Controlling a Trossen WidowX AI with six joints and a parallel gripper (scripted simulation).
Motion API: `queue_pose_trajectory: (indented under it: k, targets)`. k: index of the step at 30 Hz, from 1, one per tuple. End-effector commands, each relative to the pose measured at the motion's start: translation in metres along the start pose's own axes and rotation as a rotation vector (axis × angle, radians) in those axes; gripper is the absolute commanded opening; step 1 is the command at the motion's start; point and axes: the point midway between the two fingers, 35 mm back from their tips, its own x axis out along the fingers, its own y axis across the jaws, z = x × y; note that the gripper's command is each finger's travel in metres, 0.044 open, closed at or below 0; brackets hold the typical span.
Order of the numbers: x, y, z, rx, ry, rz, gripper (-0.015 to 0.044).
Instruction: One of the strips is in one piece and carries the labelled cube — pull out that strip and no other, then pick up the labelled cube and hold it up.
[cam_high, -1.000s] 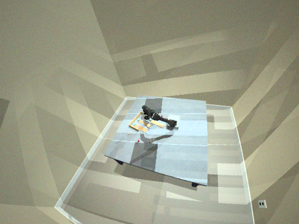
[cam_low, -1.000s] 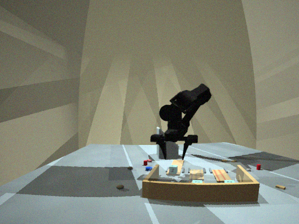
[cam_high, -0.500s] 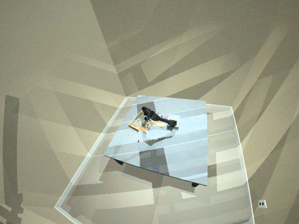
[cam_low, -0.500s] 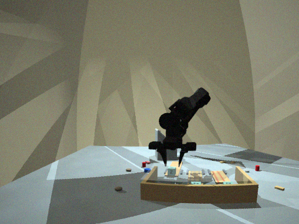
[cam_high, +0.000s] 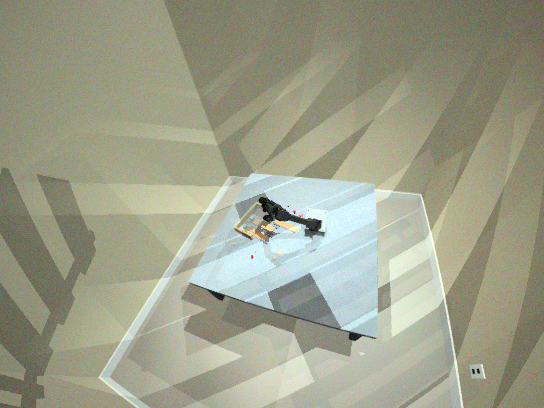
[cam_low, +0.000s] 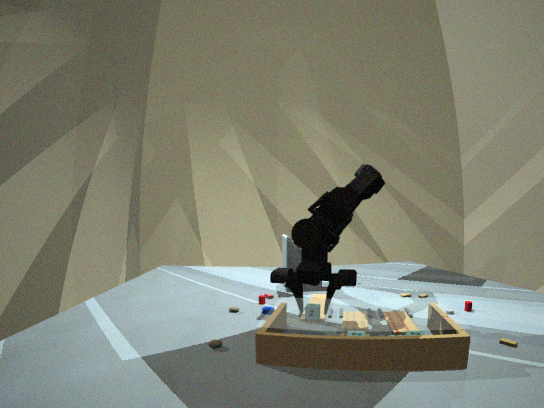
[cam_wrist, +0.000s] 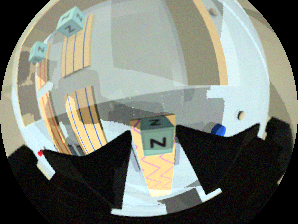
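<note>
Squarely astride the zigzag strip, fingers to either flank and cube at the far end

Now the black parallel-jaw gripper (cam_high: 265, 217) (cam_low: 314, 313) (cam_wrist: 153, 131) stands about half open with nothing in its grasp, one fingertip on each side of the pale wooden strip with pink zigzag lines (cam_high: 286, 226) (cam_low: 318, 300) (cam_wrist: 160, 175). The teal letter-marked cube (cam_low: 313, 312) (cam_wrist: 159, 142) sits on the strip's end farthest from the arm's base, and in the wrist view it lies between the fingertips. Whether either finger touches it cannot be told.

What matters is the long axis: the strip runs from the cube back toward the base, and the jaws would close across it. That seems right for a grip on the sides and a straight pull baseward, cube riding along. A sideways drift or a turn could tip the cube.

To one side, the blue-lined wooden strip (cam_low: 355, 317) (cam_wrist: 80, 115) shows a gap in its length, so it looks like a decoy; the red-lined wooden strip (cam_low: 400, 322) (cam_wrist: 54, 127) appears broken too. The open-sided wooden tray (cam_high: 243, 233) (cam_low: 362, 352) has its wall beyond the cube, away from the pull.
</note>
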Motion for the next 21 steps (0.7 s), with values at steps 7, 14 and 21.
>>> queue_pose_trajectory:
  k: [7, 14, 21]
  targets:
    - [0.0031, -0.0001, -0.0008, 0.001, 0.003, 0.000, 0.0165]
    - [0.0031, -0.0001, -0.0008, 0.001, 0.003, 0.000, 0.0118]
    - [-0.0019, -0.0032, -0.0090, 0.012, 0.006, -0.023, 0.0000]
